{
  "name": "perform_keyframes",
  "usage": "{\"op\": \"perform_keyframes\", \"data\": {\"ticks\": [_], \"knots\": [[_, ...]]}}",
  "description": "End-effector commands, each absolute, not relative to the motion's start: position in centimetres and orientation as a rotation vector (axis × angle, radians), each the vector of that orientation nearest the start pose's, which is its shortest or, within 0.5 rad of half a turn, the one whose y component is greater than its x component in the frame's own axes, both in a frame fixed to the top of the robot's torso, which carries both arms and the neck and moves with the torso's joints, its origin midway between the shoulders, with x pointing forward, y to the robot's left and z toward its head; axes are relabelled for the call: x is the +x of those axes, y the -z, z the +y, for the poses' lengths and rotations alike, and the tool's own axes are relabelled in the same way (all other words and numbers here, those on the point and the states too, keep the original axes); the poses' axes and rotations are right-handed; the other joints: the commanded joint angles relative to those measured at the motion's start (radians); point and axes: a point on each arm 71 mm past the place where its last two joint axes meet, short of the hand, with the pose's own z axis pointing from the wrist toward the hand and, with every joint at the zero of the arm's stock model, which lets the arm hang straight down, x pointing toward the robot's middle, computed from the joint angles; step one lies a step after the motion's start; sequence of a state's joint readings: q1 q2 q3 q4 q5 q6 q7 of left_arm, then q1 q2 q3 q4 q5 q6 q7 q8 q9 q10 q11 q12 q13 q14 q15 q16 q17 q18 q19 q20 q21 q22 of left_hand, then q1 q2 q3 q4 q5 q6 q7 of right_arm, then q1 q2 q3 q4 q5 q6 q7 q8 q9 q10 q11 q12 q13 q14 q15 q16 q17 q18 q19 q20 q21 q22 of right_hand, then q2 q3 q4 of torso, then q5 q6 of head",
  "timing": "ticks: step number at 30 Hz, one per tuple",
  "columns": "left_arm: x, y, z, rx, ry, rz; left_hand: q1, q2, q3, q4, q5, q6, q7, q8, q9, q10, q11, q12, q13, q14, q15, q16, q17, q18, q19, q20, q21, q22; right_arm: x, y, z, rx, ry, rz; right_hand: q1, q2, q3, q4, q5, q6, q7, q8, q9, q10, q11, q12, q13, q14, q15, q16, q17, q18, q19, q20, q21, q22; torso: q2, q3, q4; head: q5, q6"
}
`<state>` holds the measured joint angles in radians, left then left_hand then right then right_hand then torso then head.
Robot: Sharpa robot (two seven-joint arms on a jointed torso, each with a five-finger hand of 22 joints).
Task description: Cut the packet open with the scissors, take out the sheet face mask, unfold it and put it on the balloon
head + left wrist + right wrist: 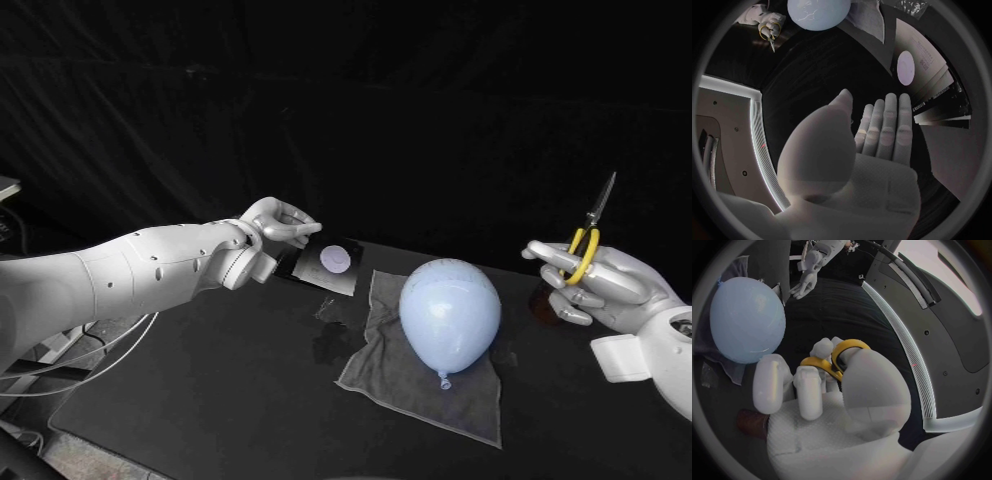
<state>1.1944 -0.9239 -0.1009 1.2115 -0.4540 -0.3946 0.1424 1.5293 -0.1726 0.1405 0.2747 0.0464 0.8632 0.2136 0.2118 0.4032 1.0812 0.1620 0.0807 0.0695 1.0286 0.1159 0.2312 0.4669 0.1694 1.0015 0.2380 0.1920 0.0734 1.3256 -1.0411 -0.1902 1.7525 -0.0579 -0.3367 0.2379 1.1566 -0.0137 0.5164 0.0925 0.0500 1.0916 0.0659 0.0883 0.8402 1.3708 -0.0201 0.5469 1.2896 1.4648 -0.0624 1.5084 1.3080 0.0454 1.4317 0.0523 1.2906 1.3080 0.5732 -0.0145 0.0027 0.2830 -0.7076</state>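
The dark packet (329,268) with a pale round mark (906,67) stands tilted at the table's back, left of the balloon. My left hand (281,222) is at its upper left corner. The fingers (886,125) lie straight and together with nothing between them and the thumb. Whether they touch the packet I cannot tell. My right hand (599,285) is raised at the right and grips the yellow-handled scissors (588,235), blades pointing up; the handles (839,352) sit between its fingers. The pale blue balloon (451,312) lies on a grey cloth (389,365) mid-table.
A scrap of clear plastic (329,312) lies by the cloth's left edge. A small brownish object (545,300) sits on the black table (216,400) behind my right hand. Cables hang off the table's left side.
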Motion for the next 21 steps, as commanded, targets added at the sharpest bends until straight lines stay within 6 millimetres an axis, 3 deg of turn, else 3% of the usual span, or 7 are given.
{"op": "perform_keyframes", "data": {"ticks": [1, 7, 9, 10, 11, 13, 21], "knots": [[51.3, 21.4, 34.8, -0.534, 0.755, 1.56, 0.052, 0.002, 0.003, -0.011, 0.005, 0.009, -0.029, 0.008, 0.001, 0.02, -0.009, 0.013, 0.002, -0.056, 0.007, -0.029, -0.012, 0.006, -0.042, 0.013, -0.023, -0.009, 44.3, 16.8, -23.7, 1.047, -1.4, 1.615, 0.007, 0.016, 0.159, -0.15, 0.001, -0.008, 0.016, -0.006, -0.002, 0.2, 0.022, 1.024, 0.281, 0.084, 0.002, 0.005, 0.187, 0.017, 0.0, -0.001, 0.006, 0.155, -0.001, 0.0011, 0.0005, 0.009, -0.004], [50.2, 21.9, 32.5, -0.116, 0.757, 1.557, 0.09, -0.01, -0.016, 0.008, 0.003, 0.003, -0.046, 0.0, -0.013, 0.027, 0.005, -0.004, -0.004, -0.131, 0.031, -0.092, -0.042, -0.001, -0.153, 0.052, -0.088, -0.011, 44.3, 16.8, -23.9, 1.043, -1.391, 1.613, 0.006, 0.016, 0.16, -0.152, 0.001, -0.007, 0.016, -0.007, -0.003, 0.2, 0.022, 1.024, 0.281, 0.085, 0.002, 0.006, 0.189, 0.016, 0.001, -0.001, 0.007, 0.156, 0.0, 0.0, -0.0008, 0.011, -0.005], [49.9, 22.4, 31.8, 0.0, 0.744, 1.574, 0.087, -0.019, -0.046, 0.012, 0.002, -0.018, -0.041, -0.013, -0.022, -0.035, 0.005, -0.001, -0.007, -0.199, 0.036, -0.139, -0.067, -0.03, -0.281, 0.054, -0.132, -0.015, 44.3, 16.8, -23.9, 1.041, -1.386, 1.612, 0.006, 0.016, 0.16, -0.152, 0.001, -0.007, 0.016, -0.007, -0.003, 0.2, 0.022, 1.024, 0.281, 0.085, 0.002, 0.006, 0.189, 0.016, 0.001, -0.001, 0.007, 0.156, 0.0, -0.0004, -0.0002, 0.012, -0.005], [49.8, 22.7, 31.5, 0.04, 0.735, 1.581, 0.086, -0.021, -0.083, 0.014, 0.003, -0.034, -0.041, -0.022, -0.027, -0.075, -0.002, -0.015, -0.007, -0.241, 0.031, -0.165, -0.085, -0.045, -0.469, 0.051, -0.142, -0.027, 44.3, 16.8, -23.9, 1.04, -1.385, 1.611, 0.005, 0.017, 0.161, -0.152, 0.001, -0.007, 0.016, -0.007, -0.004, 0.2, 0.022, 1.024, 0.281, 0.085, 0.002, 0.007, 0.189, 0.016, 0.002, -0.001, 0.008, 0.156, 0.0, 0.0, -0.0009, 0.012, -0.005], [49.7, 23.0, 31.3, 0.083, 0.721, 1.592, 0.087, -0.018, -0.101, 0.015, 0.003, -0.04, -0.042, -0.025, -0.03, -0.09, -0.004, -0.019, -0.007, -0.25, 0.028, -0.167, -0.091, -0.048, -0.521, 0.051, -0.149, -0.03, 44.3, 16.8, -24.0, 1.039, -1.383, 1.611, 0.005, 0.017, 0.161, -0.152, 0.001, -0.007, 0.016, -0.007, -0.004, 0.2, 0.022, 1.024, 0.281, 0.085, 0.002, 0.007, 0.189, 0.016, 0.002, -0.001, 0.008, 0.156, 0.0, 0.0, -0.0009, 0.012, -0.005], [49.7, 23.6, 30.9, 0.152, 0.687, 1.619, 0.093, -0.022, -0.226, 0.024, -0.001, -0.082, -0.049, -0.05, -0.043, -0.189, -0.014, -0.014, -0.008, -0.439, 0.018, -0.177, -0.174, -0.06, -0.7, 0.045, -0.16, -0.041, 44.3, 16.8, -24.0, 1.038, -1.38, 1.611, 0.005, 0.017, 0.161, -0.152, 0.001, -0.007, 0.016, -0.007, -0.004, 0.2, 0.022, 1.024, 0.281, 0.085, 0.002, 0.007, 0.189, 0.016, 0.002, -0.001, 0.008, 0.156, 0.001, 0.0004, -0.0009, 0.011, -0.006], [49.7, 26.1, 30.2, 0.32, 0.535, 1.718, 0.053, -0.13, -0.358, 0.028, 0.007, -0.311, -0.068, -0.125, -0.132, -0.57, -0.052, -0.039, -0.025, -0.723, -0.007, -0.197, -0.297, -0.048, -0.805, 0.031, -0.165, -0.045, 44.4, 16.8, -24.1, 1.039, -1.37, 1.609, 0.004, 0.019, 0.163, -0.155, 0.001, -0.006, 0.016, -0.009, -0.006, 0.2, 0.022, 1.024, 0.281, 0.086, 0.002, 0.008, 0.191, 0.015, 0.003, -0.002, 0.011, 0.157, 0.002, 0.0002, -0.0022, 0.003, -0.008]]}}
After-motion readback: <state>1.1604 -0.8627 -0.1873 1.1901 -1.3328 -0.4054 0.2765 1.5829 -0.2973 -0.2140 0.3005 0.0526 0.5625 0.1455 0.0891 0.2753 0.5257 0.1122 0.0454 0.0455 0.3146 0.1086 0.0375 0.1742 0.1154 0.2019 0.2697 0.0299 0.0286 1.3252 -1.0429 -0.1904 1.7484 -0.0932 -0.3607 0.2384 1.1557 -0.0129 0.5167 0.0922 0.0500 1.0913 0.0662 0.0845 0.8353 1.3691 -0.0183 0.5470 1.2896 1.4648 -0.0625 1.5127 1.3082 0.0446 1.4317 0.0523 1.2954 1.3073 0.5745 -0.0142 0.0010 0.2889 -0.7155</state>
